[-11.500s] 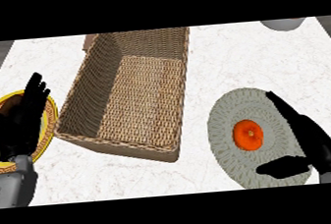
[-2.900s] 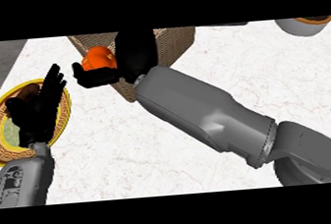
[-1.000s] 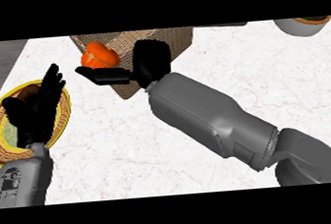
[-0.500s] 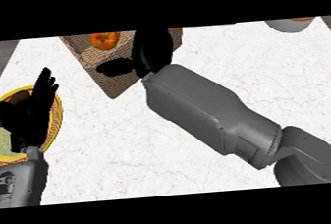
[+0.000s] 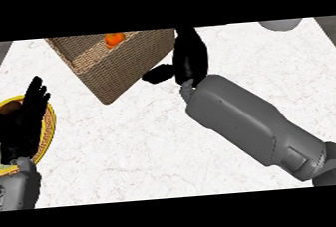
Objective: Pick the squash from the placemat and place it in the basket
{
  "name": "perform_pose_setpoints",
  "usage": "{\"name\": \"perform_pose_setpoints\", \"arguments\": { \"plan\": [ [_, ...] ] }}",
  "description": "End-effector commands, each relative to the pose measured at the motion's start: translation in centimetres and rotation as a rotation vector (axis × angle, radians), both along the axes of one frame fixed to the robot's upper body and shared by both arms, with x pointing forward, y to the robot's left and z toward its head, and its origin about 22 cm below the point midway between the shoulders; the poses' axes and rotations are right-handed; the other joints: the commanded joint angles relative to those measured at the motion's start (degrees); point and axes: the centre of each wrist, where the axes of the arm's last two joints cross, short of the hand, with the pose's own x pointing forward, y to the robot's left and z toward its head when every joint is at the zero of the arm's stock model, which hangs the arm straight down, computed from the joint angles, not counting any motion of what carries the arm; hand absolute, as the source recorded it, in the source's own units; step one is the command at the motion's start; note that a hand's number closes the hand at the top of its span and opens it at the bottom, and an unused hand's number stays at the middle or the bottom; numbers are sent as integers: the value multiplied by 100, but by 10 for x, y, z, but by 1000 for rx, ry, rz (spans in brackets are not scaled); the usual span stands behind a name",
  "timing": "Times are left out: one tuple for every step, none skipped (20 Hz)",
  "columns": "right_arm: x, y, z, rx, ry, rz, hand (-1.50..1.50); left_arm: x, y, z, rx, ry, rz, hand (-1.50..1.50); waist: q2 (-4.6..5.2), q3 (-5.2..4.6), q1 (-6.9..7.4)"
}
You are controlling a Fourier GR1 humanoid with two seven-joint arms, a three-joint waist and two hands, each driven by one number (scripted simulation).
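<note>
The orange squash (image 5: 113,38) lies inside the woven basket (image 5: 112,72) at the top of the head view, only partly showing above the basket's wall. My right hand (image 5: 188,59) is beside the basket's right corner, open, fingers straight and pointing away, thumb out toward the basket; nothing is in it. Its grey forearm (image 5: 249,124) runs diagonally from the lower right. My left hand (image 5: 20,122) rests open at the left edge, fingers up. The placemat does not show.
A yellow-rimmed plate (image 5: 48,132) lies at the left edge, partly under my left hand. A grey bowl (image 5: 282,24) shows at the top right. White marble counter (image 5: 130,148) stretches between the arms.
The squash has left my right hand and now lies in the basket. My right hand has opened and drawn away to the basket's right. The left hand has barely moved.
</note>
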Motion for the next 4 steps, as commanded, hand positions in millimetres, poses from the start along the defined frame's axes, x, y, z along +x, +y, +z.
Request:
{"name": "perform_pose_setpoints", "arguments": {
  "plan": [
    [-26,-35,-12,66,-14,6,-150,-6,-5,-12,21,1,8,0,5,-4,-43],
    [-28,-50,-15,86,-9,4,-150,4,-8,6,0,-9,-2,0,18,-1,-17],
    [-32,-61,-4,95,-35,23,-150,-4,-11,-6,11,-4,2,0,15,-2,-16],
    [-42,-71,-13,86,-39,21,-150,1,-8,6,-16,-4,-2,0,17,-3,-9]
  ]
}}
